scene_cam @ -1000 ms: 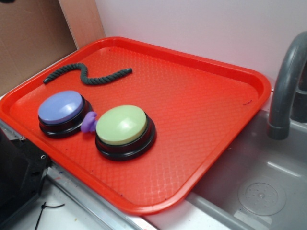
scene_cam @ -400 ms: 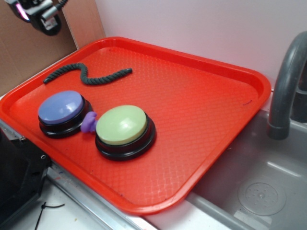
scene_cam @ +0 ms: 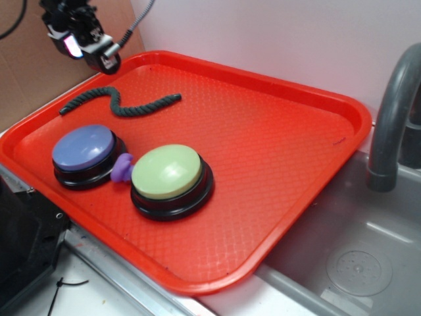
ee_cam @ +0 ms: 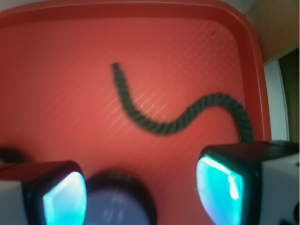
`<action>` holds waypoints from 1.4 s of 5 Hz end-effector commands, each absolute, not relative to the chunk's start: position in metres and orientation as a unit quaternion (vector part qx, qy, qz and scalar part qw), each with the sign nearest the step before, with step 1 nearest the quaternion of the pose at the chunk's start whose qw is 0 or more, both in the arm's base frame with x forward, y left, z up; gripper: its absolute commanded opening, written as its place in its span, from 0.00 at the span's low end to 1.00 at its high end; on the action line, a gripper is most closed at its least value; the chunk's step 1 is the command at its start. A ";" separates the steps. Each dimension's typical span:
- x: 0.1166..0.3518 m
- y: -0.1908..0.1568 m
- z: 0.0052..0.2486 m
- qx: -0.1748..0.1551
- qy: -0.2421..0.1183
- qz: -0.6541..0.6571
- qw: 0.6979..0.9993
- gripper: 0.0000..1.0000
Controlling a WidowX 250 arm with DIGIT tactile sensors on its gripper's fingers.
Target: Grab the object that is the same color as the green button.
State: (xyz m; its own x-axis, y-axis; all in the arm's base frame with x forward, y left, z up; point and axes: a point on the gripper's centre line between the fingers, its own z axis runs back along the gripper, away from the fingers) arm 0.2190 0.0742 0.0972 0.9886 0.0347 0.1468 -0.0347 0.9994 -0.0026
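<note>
A red tray [scene_cam: 276, 138] sits beside a grey sink [scene_cam: 355, 257], with a grey tap [scene_cam: 391, 112] curving up at the right. The gripper [scene_cam: 95, 56] hangs in the air above the tray's far left corner, well clear of everything on it. From the wrist camera its two fingers [ee_cam: 229, 185] stand wide apart with nothing between them, their pads glowing teal.

The green rope [scene_cam: 122, 102] lies flat on the tray floor near the far left side, a thin wavy piece running from the left rim toward the middle. It is below the gripper and slightly nearer, untouched. In the wrist view the rope [ee_cam: 173, 112] snakes across the red surface beyond the fingers.

Nearer, the blue button [scene_cam: 84, 148] rests at the left and the green button [scene_cam: 168, 172] just to its right, both on black bases. A small purple blob [scene_cam: 121, 168] is wedged between them, touching both.
</note>
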 end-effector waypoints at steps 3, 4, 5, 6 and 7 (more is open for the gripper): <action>0.274 0.069 0.018 0.008 -0.060 -0.055 0.997 1.00; 0.275 0.073 0.013 -0.010 -0.058 -0.044 0.997 0.00; 0.275 0.069 0.010 -0.007 -0.058 -0.048 0.997 0.00; 0.274 0.064 0.012 -0.015 -0.060 -0.054 0.997 0.00; 0.273 0.061 0.012 -0.010 -0.054 -0.054 0.997 0.00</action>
State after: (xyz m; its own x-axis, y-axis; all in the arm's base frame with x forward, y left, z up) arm 0.2752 0.0642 0.0145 0.9882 -0.0931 0.1218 0.0956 0.9953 -0.0149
